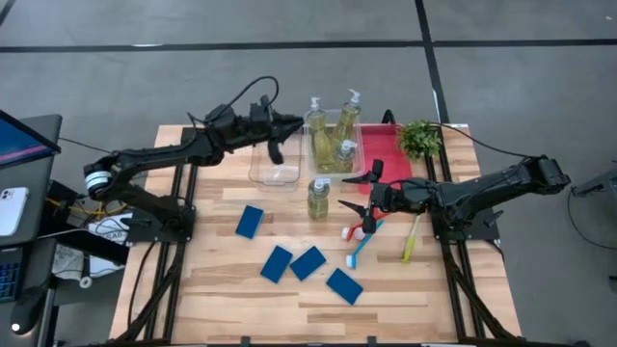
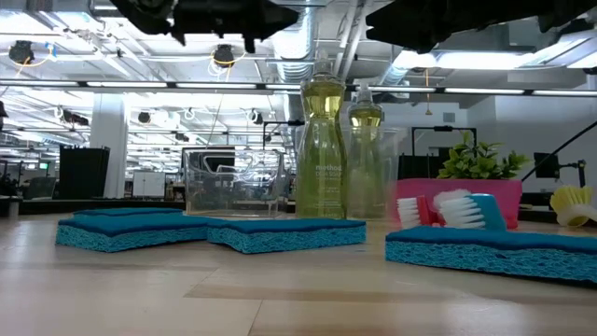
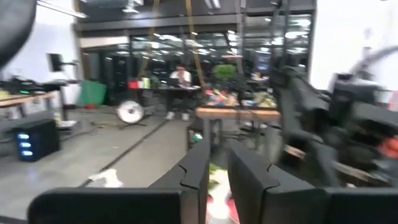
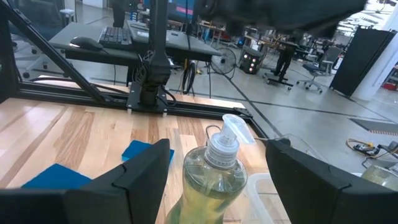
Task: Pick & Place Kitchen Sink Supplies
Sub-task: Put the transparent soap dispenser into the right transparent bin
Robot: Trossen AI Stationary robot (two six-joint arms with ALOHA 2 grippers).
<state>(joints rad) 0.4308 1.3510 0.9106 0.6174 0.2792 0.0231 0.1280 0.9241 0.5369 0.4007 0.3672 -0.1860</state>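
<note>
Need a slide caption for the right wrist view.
Open right gripper straddles a pump bottle on the table, blue sponges beyond.

Four flat blue sponges (image 1: pixel 250 222) lie on the worktop, well apart from either claw, toward the near edge. One clear pump bottle (image 1: pixel 318 198) of yellow-green liquid stands upright just ahead of the right claw (image 1: pixel 353 206), between its spread fingers in the wrist view. Three more bottles (image 1: pixel 333 130) stand farther off. Red, blue and yellow-green brushes (image 1: pixel 364 239) lie just beside that claw.
</note>
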